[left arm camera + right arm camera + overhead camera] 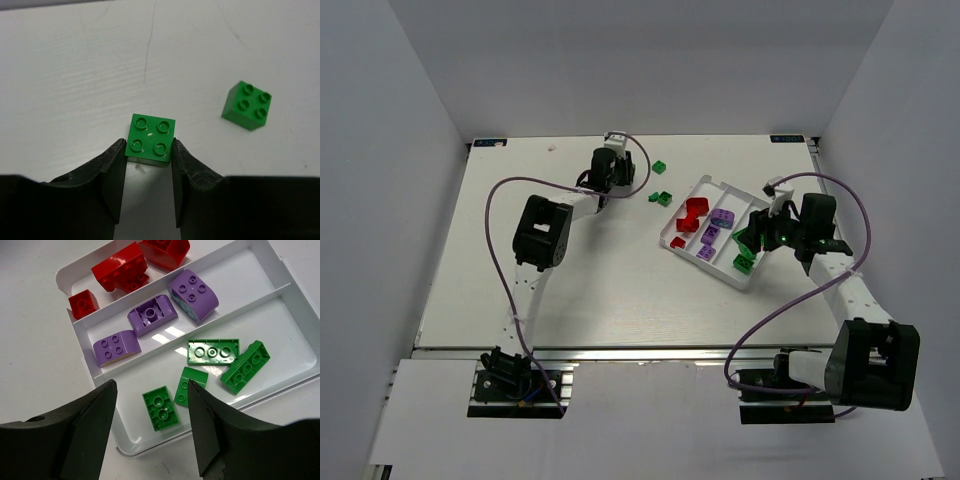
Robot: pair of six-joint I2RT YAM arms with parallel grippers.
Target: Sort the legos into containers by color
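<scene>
White worktop (600, 290), tray (300, 330) laid on it: red legos (120, 270) in one compartment, purple legos (192, 287) in the middle, green legos (212, 351) in the third. Right tool (152, 387) held spread above. Left tool (149, 145) clamped on loose green brick (151, 134).

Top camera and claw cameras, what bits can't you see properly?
Top view: the right arm covers some of the sorted green bricks in the tray.
Left wrist view: the left claw squeezes a held green brick; its fingers hide the brick's left and right sides.
Right wrist view: the top edge cuts off a red brick.
</scene>
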